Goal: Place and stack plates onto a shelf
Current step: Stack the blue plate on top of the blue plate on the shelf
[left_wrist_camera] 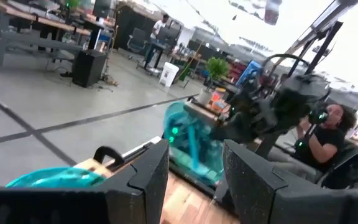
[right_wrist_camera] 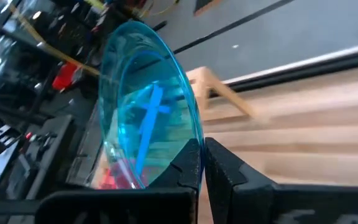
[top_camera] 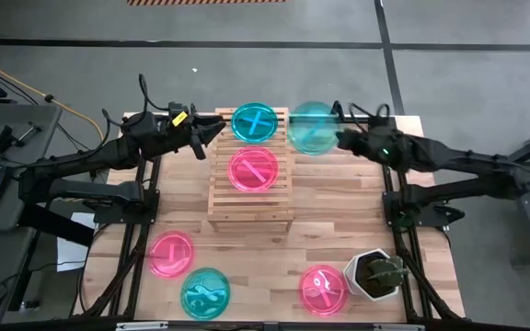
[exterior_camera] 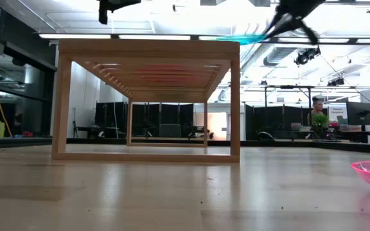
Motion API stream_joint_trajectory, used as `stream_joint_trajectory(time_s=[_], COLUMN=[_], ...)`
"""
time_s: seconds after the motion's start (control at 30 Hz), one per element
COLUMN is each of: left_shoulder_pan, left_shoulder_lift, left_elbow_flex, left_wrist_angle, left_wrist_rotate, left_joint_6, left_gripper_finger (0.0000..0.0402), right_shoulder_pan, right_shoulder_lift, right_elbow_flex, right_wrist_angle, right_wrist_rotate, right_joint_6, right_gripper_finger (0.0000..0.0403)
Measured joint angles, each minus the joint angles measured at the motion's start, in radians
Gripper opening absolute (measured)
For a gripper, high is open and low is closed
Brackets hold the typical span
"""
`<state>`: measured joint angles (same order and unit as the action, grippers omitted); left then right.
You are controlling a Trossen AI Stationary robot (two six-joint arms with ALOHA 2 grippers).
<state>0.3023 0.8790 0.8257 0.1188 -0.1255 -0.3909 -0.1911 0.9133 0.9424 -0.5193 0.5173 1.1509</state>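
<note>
High view, right gripper (top_camera: pixel 340 138) clamping teal plate (top_camera: pixel 313 127) beside shelf (top_camera: pixel 251 195), seemingly airborne

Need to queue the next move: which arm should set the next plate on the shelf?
Right, probably. The right gripper already pinches a teal plate just off the shelf. The left gripper is open and holds nothing.
</note>
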Motion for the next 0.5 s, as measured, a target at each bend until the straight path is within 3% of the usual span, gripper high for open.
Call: stream_joint_trajectory(time_s=[0.13,0.33,0.5], left_shoulder_pan=[0.000,-0.005,-0.022], left_shoulder_lift=[0.000,0.000,0.000], left_elbow_flex=[0.000,0.000,0.000], left_wrist_angle=[0.039,0.119,0.138], left_wrist_rotate=[0.046,0.133,0.147], left_joint_6=[-0.001,-0.034,-0.051], left_gripper_finger=[0.0140,0.0140,0.0140], right_shoulder_pan=[-0.127,-0.270,-0.318], right_shoulder_lift=[0.124,0.316,0.459], right_elbow_flex=[0.000,0.001,0.073], right_wrist_angle=[0.198,0.495,0.508], right_wrist_rotate=[-0.174,-0.421,-0.496], right_joint_6=[-0.107,-0.137,-0.148], right_gripper_finger=[0.0000,0.0000,0.0000])
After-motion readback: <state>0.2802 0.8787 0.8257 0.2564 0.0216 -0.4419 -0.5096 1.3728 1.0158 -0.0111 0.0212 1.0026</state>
